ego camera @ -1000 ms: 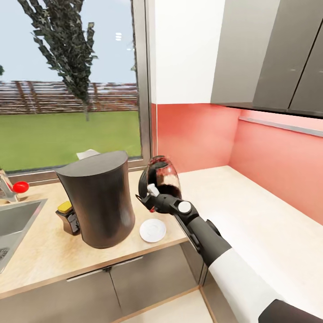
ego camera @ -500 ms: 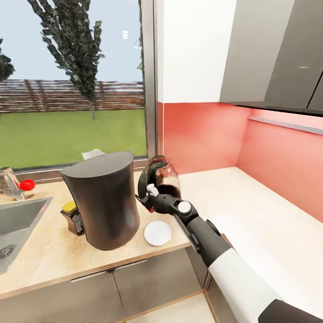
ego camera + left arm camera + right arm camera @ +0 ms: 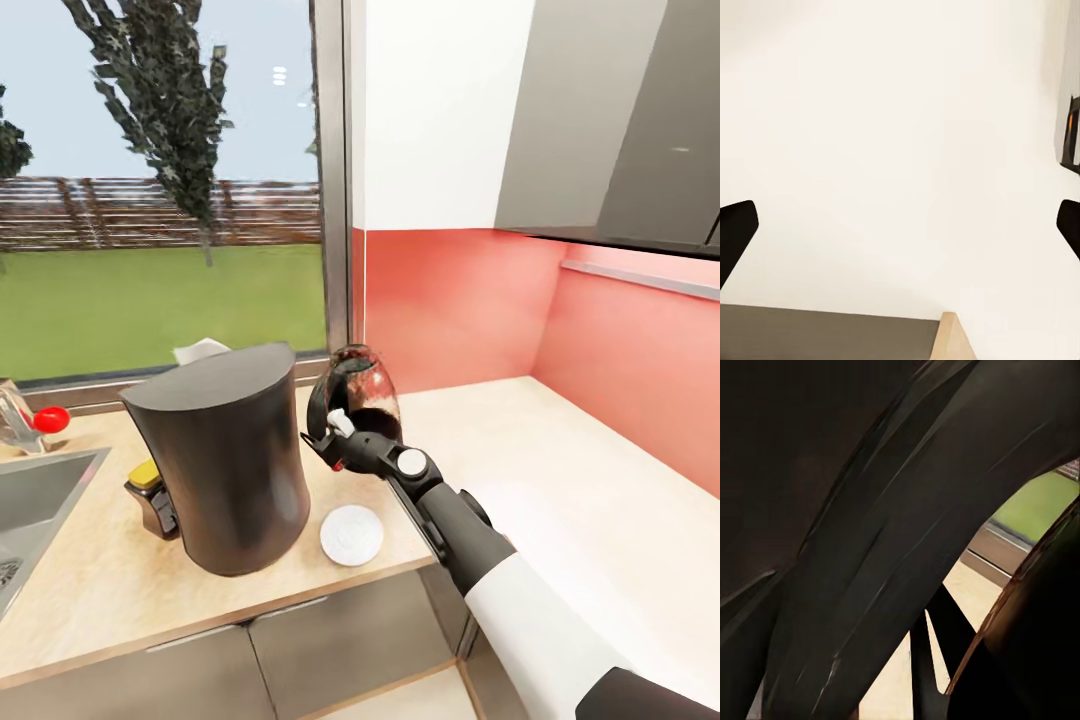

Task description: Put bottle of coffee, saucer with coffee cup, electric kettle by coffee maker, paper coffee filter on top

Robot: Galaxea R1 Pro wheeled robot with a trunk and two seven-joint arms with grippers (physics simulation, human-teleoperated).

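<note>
In the centre of the head view the right gripper [image 3: 325, 441] is seen closed on the black looping handle of the electric kettle [image 3: 362, 392], which is held tilted and lifted clear of the kitchen countertop [image 3: 90, 565]. In the right wrist view the handle [image 3: 862, 547] lies close across the lens – the fingers themselves cannot be made out there. The kettle hangs just right of the coffee maker [image 3: 225, 455], which stands near the counter's front edge. The saucer [image 3: 351, 534] lies at lower centre, close to that edge, beside the coffee maker's base. The bottle of coffee [image 3: 150, 494] is tucked at its left. Open worktop stretches to the right along the red wall. In the left wrist view the left gripper [image 3: 900, 232] is spread wide – dark fingertips [image 3: 735, 232] at either margin, nothing between.
</note>
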